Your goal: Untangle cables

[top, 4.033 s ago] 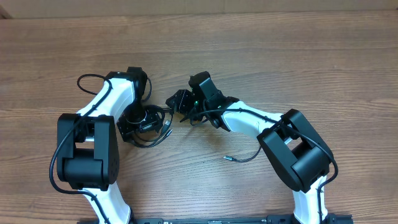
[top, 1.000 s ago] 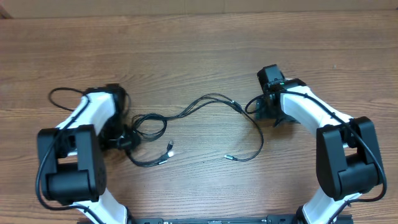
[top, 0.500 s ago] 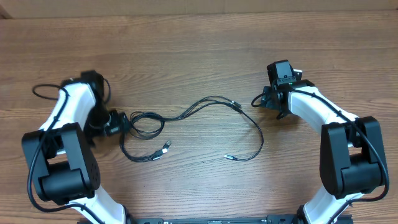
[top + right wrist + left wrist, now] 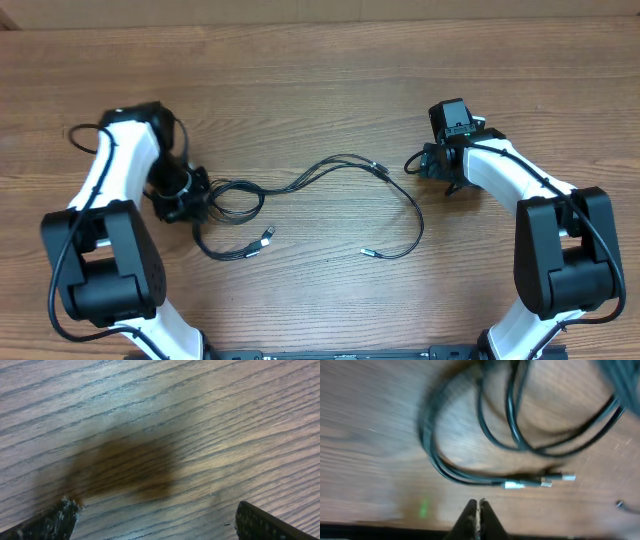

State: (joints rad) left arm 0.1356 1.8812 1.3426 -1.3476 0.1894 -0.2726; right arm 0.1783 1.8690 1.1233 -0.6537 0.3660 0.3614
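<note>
The cables [image 4: 330, 166] lie strung out across the middle of the wooden table. They form loose loops [image 4: 236, 196] on the left and a long arc on the right that ends in a small plug [image 4: 368, 253]. A silver-tipped plug [image 4: 270, 236] lies below the loops. My left gripper [image 4: 190, 200] sits at the left edge of the loops. In the left wrist view my left gripper [image 4: 478, 505] is shut with nothing between the tips, and the cables [image 4: 470, 479] and silver plugs [image 4: 561, 478] lie just beyond. My right gripper [image 4: 428, 170] is right of the cables, and in its wrist view it [image 4: 156, 516] is open over bare wood.
The left arm's own thicker black cord [image 4: 82, 133] loops out at the far left. A dark rail [image 4: 340, 354] runs along the table's near edge between the two arm bases. The wooden tabletop [image 4: 320, 70] stretches beyond the cables.
Both arms have pulled apart and the cables now lie spread out. My left gripper has closed and shifted slightly to the left. The right arm has moved well to the right and opened its gripper.
</note>
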